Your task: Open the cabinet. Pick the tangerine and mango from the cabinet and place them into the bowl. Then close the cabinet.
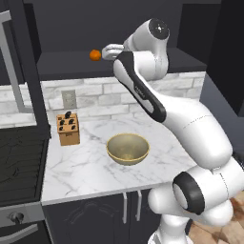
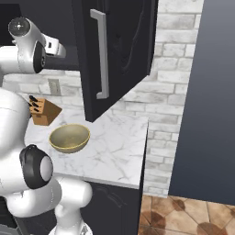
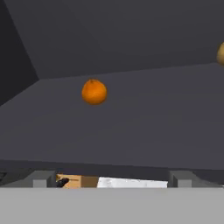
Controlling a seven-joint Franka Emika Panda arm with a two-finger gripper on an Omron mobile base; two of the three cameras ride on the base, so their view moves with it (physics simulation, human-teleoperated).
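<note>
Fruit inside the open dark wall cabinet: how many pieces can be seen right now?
2. A small round bright orange tangerine sits on the shelf floor, left of centre in the hand view. A yellowish-tan fruit is cut off at that view's right edge. Others may be hidden.

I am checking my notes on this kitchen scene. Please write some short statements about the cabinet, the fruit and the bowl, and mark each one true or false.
1. The cabinet door stands open. True.
2. The tangerine lies in the bowl. False: it sits on the cabinet shelf, and the bowl is empty.
3. The hand holds the tangerine. False: it is beside the fruit, not touching it.
4. The knife block stands on the counter to the left of the bowl in the left base view. True.
</note>
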